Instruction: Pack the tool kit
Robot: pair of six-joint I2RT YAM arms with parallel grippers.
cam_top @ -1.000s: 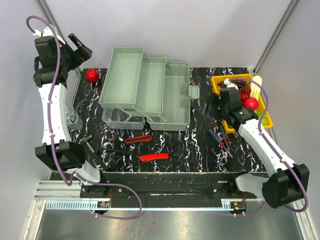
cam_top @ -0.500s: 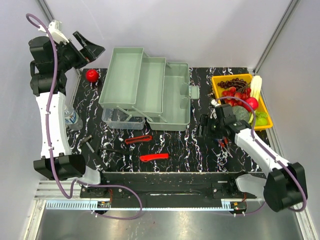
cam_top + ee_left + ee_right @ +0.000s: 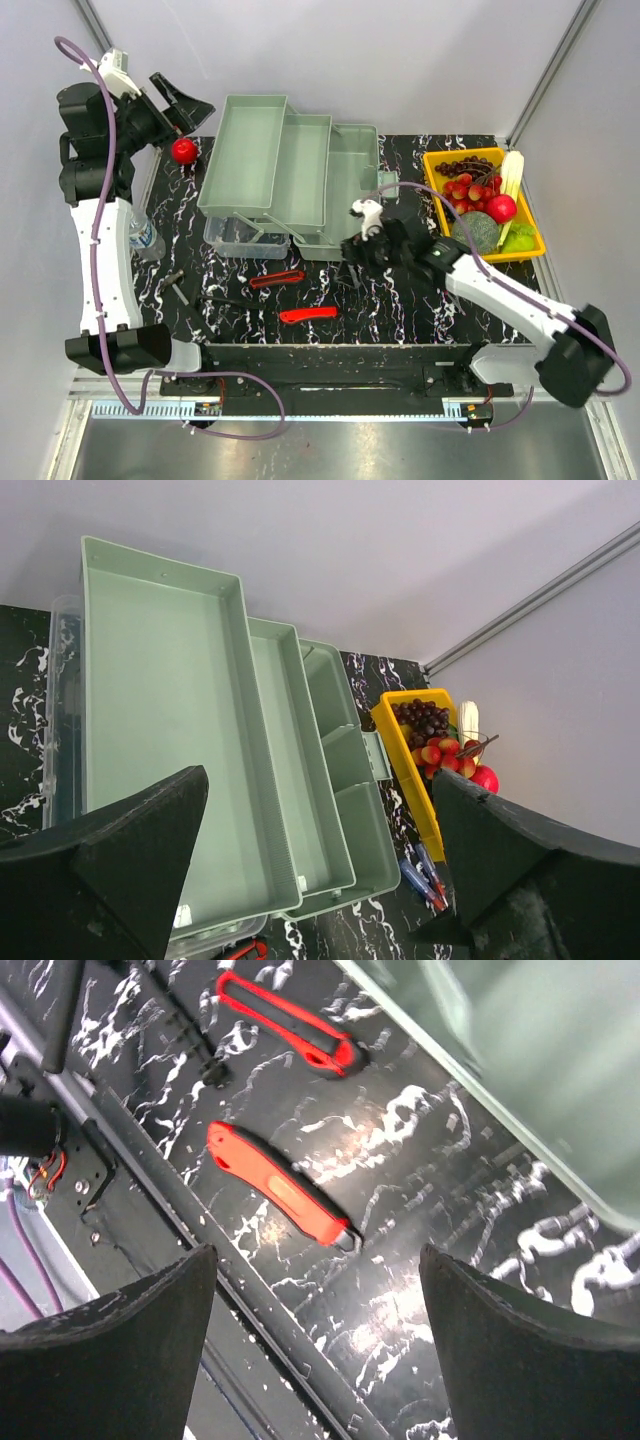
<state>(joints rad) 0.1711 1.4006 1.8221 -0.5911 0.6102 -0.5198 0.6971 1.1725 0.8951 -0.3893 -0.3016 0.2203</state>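
progress: pale green plastic toolbox (image 3: 350, 200) open, trays (image 3: 160, 710) bare | red flat tools (image 3: 308, 315) on desk (image 3: 395, 305) | left pincer (image 3: 320, 780), right pincer (image 3: 318, 1255) wide open, empty

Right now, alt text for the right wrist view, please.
Two red hand tools lie apart on the black marbled table: a solid red knife-like tool at centre, a red-and-black one above it. The right arm's fingers frame the bottom edge, spread open and empty; the pale green toolbox blurs across the top right.
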